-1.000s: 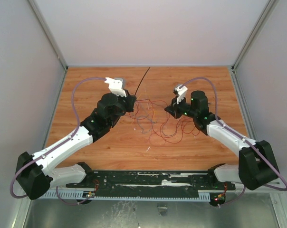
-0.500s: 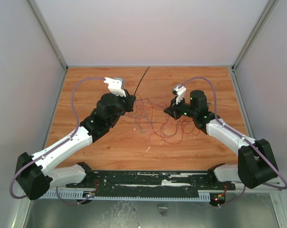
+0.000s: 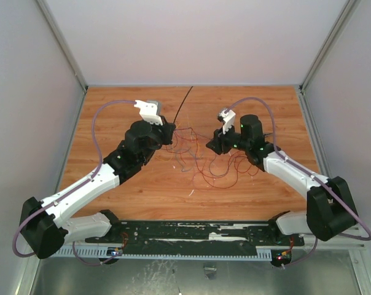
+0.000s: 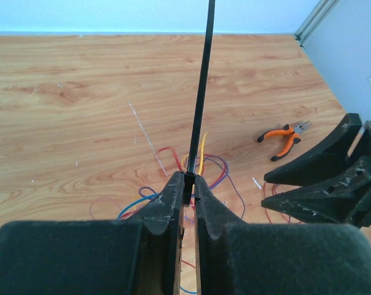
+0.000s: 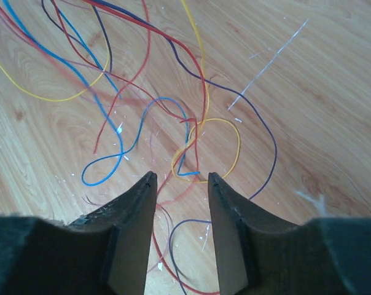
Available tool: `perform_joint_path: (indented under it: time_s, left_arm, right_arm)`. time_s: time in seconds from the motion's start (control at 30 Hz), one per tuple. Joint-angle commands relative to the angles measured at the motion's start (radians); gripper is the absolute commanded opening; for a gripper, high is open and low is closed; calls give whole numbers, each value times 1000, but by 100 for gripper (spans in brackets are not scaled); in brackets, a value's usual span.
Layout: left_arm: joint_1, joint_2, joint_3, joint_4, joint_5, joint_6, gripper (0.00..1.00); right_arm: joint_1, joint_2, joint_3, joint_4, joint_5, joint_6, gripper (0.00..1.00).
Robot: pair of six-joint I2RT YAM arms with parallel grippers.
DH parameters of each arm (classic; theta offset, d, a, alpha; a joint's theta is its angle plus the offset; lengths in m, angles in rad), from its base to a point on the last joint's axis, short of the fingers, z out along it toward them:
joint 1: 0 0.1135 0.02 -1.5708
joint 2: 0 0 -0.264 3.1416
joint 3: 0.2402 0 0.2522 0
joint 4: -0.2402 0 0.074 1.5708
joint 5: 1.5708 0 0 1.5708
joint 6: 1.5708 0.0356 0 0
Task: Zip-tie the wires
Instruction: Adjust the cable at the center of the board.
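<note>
Black zip tie (image 4: 202,92) rises up-frame from the left gripper (image 4: 188,180) clamped on it, top cut off. Above the parted right gripper (image 5: 181,177), mid-frame, lie wires (image 5: 195,126).

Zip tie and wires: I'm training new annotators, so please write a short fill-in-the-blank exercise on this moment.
1. The left end effector is ____ on the zip tie.
2. The right end effector hangs over the wires with its jaws ____ and nothing between them.
3. The pliers lying on the wood have ____ handles.
Missing words: shut; open; orange.
</note>
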Motion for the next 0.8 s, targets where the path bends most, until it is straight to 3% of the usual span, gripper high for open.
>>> perform_joint_path:
  time_s: [0.0, 0.23, 0.77]
  left_arm:
    - [9, -23, -1, 17, -13, 4, 0]
    - [10, -20, 1, 19, -5, 10, 0]
    - [11, -25, 7, 25, 51, 19, 0]
  right_arm:
    - [2, -81, -18, -39, 31, -38, 43]
    - [-8, -119, -31, 32, 76, -28, 50]
    - [-7, 278, 224, 148, 48, -8, 53]
